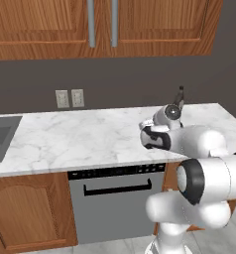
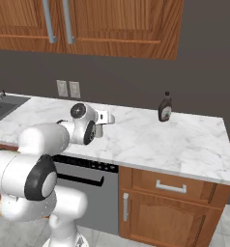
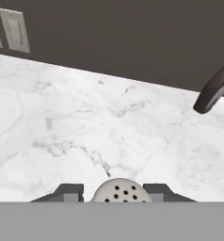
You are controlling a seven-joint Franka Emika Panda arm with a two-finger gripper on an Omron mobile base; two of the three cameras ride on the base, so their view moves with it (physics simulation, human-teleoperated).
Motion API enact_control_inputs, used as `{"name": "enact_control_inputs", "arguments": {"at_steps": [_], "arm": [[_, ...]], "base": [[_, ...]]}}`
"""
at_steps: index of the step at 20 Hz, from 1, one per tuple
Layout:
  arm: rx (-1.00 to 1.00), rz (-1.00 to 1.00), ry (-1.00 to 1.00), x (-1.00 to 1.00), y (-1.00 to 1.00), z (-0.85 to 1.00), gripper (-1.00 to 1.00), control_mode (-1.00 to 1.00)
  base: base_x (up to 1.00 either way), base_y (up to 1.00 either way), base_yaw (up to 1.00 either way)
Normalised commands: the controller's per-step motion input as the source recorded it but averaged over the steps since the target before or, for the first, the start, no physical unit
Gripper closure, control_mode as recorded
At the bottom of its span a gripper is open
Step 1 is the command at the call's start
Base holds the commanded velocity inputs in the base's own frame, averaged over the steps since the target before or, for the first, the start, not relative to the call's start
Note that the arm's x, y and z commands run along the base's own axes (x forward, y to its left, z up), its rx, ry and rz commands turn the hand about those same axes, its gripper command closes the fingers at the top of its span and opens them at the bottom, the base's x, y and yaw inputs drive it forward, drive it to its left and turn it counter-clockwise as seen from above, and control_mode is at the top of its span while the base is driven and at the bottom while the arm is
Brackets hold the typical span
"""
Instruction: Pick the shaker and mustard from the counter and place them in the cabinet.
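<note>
The shaker (image 3: 119, 190), a small grey cylinder with a pale perforated cap, sits between my fingertips in the hand view, and my gripper (image 3: 113, 193) is shut on it. Seen from the right base, the gripper (image 2: 99, 128) points down just above the white marble counter (image 2: 184, 140), near its front edge; whether the shaker touches the slab is hidden. From the left base, the arm covers most of the hand (image 1: 147, 123) over the counter (image 1: 80, 139). The brown wall cabinet (image 1: 154, 25) (image 2: 122, 24) hangs overhead with its doors closed. The mustard is in view.
The mustard, a dark brown bottle (image 2: 165, 108) (image 1: 180, 95), stands at the back of the counter, right of the gripper. A sink (image 1: 1, 136) lies at the left end. Wall outlets (image 2: 68, 89) sit behind. A dishwasher (image 1: 115, 198) is below. The counter ends at the right (image 2: 225, 144).
</note>
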Motion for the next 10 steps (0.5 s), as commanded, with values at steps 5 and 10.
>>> {"name": "enact_control_inputs", "arguments": {"at_steps": [5,10], "arm": [[0.07,0.0,-0.02,-0.93,0.0,0.65,1.0,-1.0],[0.08,0.0,0.0,-0.75,0.03,0.49,1.0,-1.0]], "base": [[0.0,0.0,0.0],[0.0,0.0,0.0]]}}
